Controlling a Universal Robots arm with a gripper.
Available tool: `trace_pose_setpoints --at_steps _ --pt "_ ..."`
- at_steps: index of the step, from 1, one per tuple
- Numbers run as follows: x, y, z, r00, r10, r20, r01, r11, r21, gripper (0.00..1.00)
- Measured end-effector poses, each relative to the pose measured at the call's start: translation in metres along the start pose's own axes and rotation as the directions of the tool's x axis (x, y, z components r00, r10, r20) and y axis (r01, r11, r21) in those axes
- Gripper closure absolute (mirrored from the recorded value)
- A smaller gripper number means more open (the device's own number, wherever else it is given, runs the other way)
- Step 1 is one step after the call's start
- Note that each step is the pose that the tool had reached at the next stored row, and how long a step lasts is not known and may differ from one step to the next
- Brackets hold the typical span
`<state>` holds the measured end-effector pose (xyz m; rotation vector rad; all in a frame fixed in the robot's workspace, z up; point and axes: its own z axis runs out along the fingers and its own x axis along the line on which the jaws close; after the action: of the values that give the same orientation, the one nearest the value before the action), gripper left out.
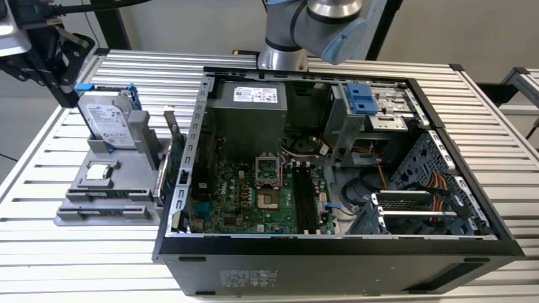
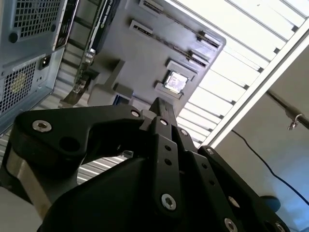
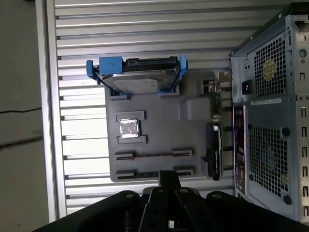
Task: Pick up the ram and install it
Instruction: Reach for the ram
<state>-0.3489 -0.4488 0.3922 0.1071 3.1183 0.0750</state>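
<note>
In the first wrist view a thin dark strip [image 3: 153, 154] stands on edge between two small holders of the grey fixture [image 3: 159, 125]; it looks like the ram seen edge-on. My gripper [image 3: 168, 176] hangs well above the fixture, its black fingers closed together with nothing between them. The second wrist view has the same fingertips [image 2: 161, 105] over the fixture [image 2: 145, 53]. In the exterior view the gripper [image 1: 59, 82] is high at the far left, apart from the fixture [image 1: 110, 189]. The open computer case [image 1: 337, 246] shows the motherboard with its long black slots [image 1: 303, 197].
On the fixture stand a silver hard drive in a blue frame [image 3: 140, 77], a square processor chip [image 3: 129, 129] and a green expansion card [image 3: 215, 145] beside the case wall. The case's rear panel [image 3: 270, 111] is close to the fixture. The ribbed metal table [image 1: 84, 265] carries everything.
</note>
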Motion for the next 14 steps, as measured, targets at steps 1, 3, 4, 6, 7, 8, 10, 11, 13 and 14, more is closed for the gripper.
trace_pose_setpoints --at_steps 1,3,4,6,7,8,10,11,13,14 --pt "-0.0001 -0.0012 -0.0001 1.0 0.0 0.0 0.0 1.0 0.0 1.0" --pt "-0.0003 -0.0042 -0.0002 1.0 0.0 0.0 0.0 1.0 0.0 1.0" --pt "-0.0003 -0.0056 -0.0002 1.0 0.0 -0.0001 0.0 1.0 0.0 1.0" --pt "-0.0004 -0.0087 -0.0003 1.0 0.0 0.0 0.0 1.0 0.0 1.0" --pt "-0.0005 -0.0106 -0.0004 1.0 0.0 0.0 0.0 1.0 0.0 1.0" --pt "-0.0006 -0.0122 -0.0005 1.0 0.0 0.0 0.0 1.0 0.0 1.0" --pt "-0.0008 -0.0152 -0.0006 1.0 0.0 0.0 0.0 1.0 0.0 1.0" --pt "-0.0009 -0.0165 -0.0007 1.0 0.0 -0.0001 0.0 1.0 0.0 1.0" --pt "-0.001 -0.0189 -0.0007 1.0 0.0 -0.0001 0.0 1.0 0.0 1.0" --pt "-0.001 -0.0196 -0.0008 1.0 0.0 -0.0001 0.0 1.0 0.0 1.0"
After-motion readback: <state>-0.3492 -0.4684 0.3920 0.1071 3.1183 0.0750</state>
